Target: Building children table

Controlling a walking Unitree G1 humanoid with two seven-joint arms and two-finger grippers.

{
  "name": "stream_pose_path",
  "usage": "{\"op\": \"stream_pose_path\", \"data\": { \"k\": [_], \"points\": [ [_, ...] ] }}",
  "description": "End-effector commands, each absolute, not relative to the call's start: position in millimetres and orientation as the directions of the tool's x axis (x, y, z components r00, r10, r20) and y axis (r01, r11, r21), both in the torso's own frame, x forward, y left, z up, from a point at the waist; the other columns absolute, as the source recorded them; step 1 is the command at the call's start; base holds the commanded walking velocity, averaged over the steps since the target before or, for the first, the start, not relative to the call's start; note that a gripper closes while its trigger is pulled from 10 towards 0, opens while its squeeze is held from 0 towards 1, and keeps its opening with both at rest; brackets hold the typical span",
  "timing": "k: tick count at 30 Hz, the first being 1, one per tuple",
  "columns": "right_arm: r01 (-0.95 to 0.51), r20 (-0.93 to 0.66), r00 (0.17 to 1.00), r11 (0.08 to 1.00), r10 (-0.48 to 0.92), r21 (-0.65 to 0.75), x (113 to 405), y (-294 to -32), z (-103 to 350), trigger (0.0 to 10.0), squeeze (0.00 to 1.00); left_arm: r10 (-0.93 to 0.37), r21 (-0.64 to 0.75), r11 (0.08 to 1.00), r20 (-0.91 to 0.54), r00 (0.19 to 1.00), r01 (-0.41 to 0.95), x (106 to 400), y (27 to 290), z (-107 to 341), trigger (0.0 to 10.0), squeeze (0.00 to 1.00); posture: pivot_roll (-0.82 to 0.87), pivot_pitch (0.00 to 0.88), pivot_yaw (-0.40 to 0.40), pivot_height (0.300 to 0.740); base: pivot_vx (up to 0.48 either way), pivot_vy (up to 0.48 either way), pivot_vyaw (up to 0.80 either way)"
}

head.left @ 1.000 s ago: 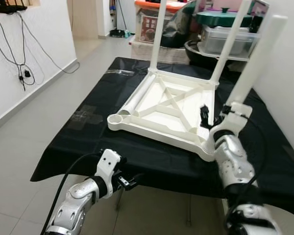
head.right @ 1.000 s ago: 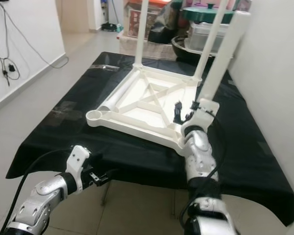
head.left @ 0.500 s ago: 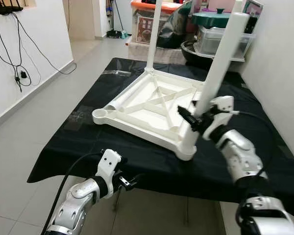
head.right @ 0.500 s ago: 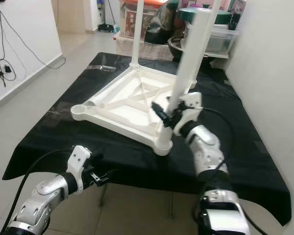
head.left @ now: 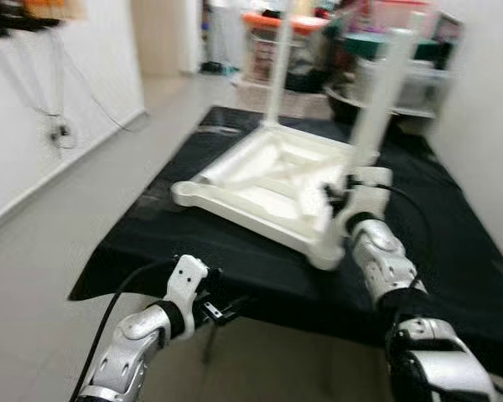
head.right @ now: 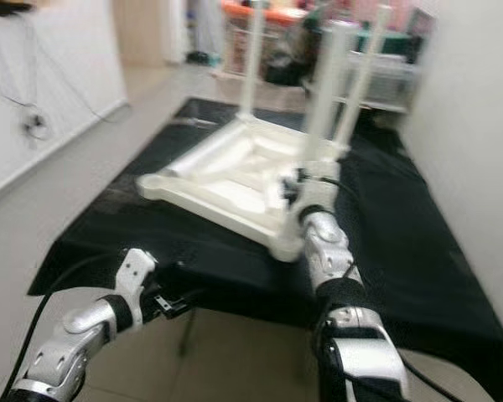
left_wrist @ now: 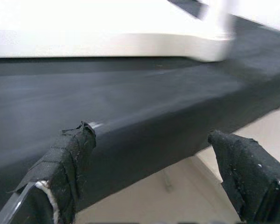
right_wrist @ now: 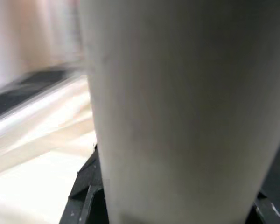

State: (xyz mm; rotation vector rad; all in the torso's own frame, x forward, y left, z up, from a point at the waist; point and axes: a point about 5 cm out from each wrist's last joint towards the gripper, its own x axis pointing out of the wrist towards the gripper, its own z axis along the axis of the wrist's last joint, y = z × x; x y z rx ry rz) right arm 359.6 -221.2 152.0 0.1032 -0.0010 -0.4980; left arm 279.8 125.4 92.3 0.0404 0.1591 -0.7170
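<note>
White plastic, the upturned square child's table top (head.left: 272,180) lies on the black cloth-covered table (head.left: 453,268), with two slim white legs (head.right: 253,63) standing up at its far corners and a thicker white tube leg (head.left: 377,100) upright at its near right corner. The right gripper (head.left: 339,197) is at the base of that near leg, its black fingers closed around the tube, which blocks most of the right wrist view. The left gripper (left_wrist: 154,172) is held in front of the cloth's near edge with its fingers (left_wrist: 67,161) spread apart, while storage boxes and a dark lidded pot (head.left: 386,46) crowd behind the table's far end, all blurred
</note>
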Motion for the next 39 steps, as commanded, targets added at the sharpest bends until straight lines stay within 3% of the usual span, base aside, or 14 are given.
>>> {"op": "stream_pose_path", "data": {
  "k": [1,11,18,19,20,21,24,25,35,39],
  "points": [
    [0.608,-0.159,0.788,0.791,-0.594,0.059,337.9,-226.0,117.1,0.0,0.00,-0.661,-0.018,0.744,-0.166,0.732,0.668,279.7,122.0,90.9,10.0,0.00,0.09,0.000,-0.096,0.740,0.000,0.000,0.00],
    [0.502,-0.122,0.860,0.865,-0.495,0.029,331.9,-182.5,114.3,0.0,0.00,-0.655,-0.020,0.750,-0.161,0.738,0.661,280.7,120.9,91.2,10.0,0.00,0.08,0.000,-0.104,0.740,0.000,0.000,0.00],
    [0.482,-0.072,0.875,0.876,-0.479,0.026,331.8,-177.7,132.2,0.0,0.00,-0.636,-0.022,0.767,-0.154,0.756,0.641,281.2,123.3,91.5,10.0,0.00,0.07,0.000,-0.109,0.740,0.000,0.000,0.00],
    [0.468,-0.075,0.882,0.883,-0.466,0.021,332.1,-176.9,133.5,1.7,0.00,-0.638,-0.026,0.766,-0.156,0.754,0.642,279.4,121.9,90.0,10.0,0.00,0.07,0.000,-0.110,0.740,0.000,0.000,0.00],
    [0.468,-0.075,0.882,0.883,-0.466,0.021,332.1,-176.9,133.5,1.7,0.00,-0.638,-0.026,0.766,-0.156,0.754,0.642,279.4,121.9,90.0,10.0,0.00,0.07,0.000,-0.110,0.740,0.000,0.000,0.00],
    [0.447,-0.079,0.892,0.894,-0.445,0.009,332.5,-175.1,134.5,10.0,0.00,-0.639,-0.028,0.765,-0.157,0.753,0.644,278.0,120.7,89.3,10.0,0.00,0.07,0.000,-0.111,0.740,0.000,0.000,0.00],
    [0.410,-0.073,0.910,0.912,-0.408,0.012,329.9,-171.9,136.4,10.0,0.03,-0.639,-0.032,0.766,-0.156,0.753,0.643,276.6,119.9,89.3,10.0,0.00,0.07,0.000,-0.117,0.740,0.000,0.000,0.00],
    [0.378,-0.052,0.925,0.925,-0.376,0.034,327.7,-169.3,138.6,10.0,1.00,-0.636,-0.033,0.768,-0.155,0.755,0.640,276.2,120.5,89.4,10.0,0.00,0.07,0.000,-0.116,0.740,0.000,0.000,0.00],
    [0.271,0.093,0.957,0.962,-0.274,0.043,309.4,-164.8,164.9,10.0,1.00,-0.611,-0.032,0.790,-0.136,0.780,0.613,275.4,124.8,93.9,10.0,0.00,0.05,0.000,-0.106,0.740,0.000,0.000,0.00],
    [0.257,0.056,0.965,0.966,-0.257,0.021,294.3,-172.6,162.5,10.0,1.00,-0.569,-0.031,0.821,-0.116,0.814,0.570,272.4,128.4,97.0,10.0,0.00,0.04,0.000,-0.108,0.740,0.000,0.000,0.00]
  ]
}}
